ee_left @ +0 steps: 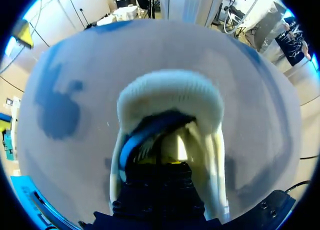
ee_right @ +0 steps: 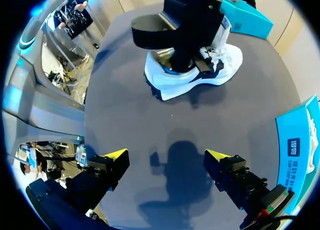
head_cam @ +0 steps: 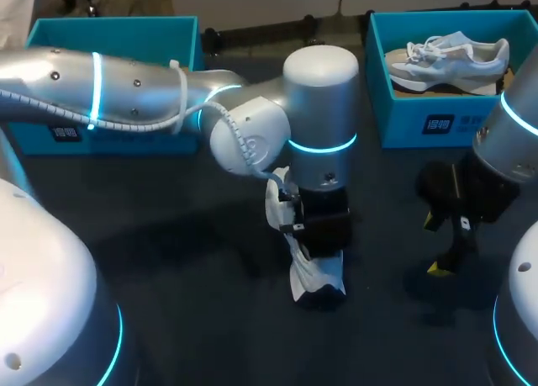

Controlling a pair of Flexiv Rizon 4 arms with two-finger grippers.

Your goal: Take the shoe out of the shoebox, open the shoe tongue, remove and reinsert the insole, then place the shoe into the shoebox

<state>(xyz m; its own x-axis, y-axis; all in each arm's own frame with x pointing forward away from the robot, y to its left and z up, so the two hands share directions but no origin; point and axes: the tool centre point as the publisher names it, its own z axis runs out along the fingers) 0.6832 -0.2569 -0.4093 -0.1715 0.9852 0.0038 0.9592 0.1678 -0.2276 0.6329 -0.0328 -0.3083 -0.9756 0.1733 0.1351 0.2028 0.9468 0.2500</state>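
A white shoe with dark trim (head_cam: 318, 283) stands on its sole on the dark table, near the middle. My left arm reaches in over it, and my left gripper (head_cam: 317, 256) points straight down into the shoe's opening. In the left wrist view the shut yellow tips of the left gripper (ee_left: 157, 162) sit deep inside the shoe (ee_left: 170, 92), beside blue lining; what they pinch, if anything, is hidden. From the right wrist view the shoe (ee_right: 170, 79) lies well ahead of my right gripper (ee_right: 166, 156), which hangs open and empty. In the head view the right gripper (head_cam: 435, 245) is right of the shoe.
A teal shoebox (head_cam: 395, 108) at the back right holds a second pale shoe (head_cam: 450, 56). Another teal box (head_cam: 109, 34) stands at the back left, partly behind my left arm. The right wrist view shows the right box's wall (ee_right: 297, 150) close beside its gripper.
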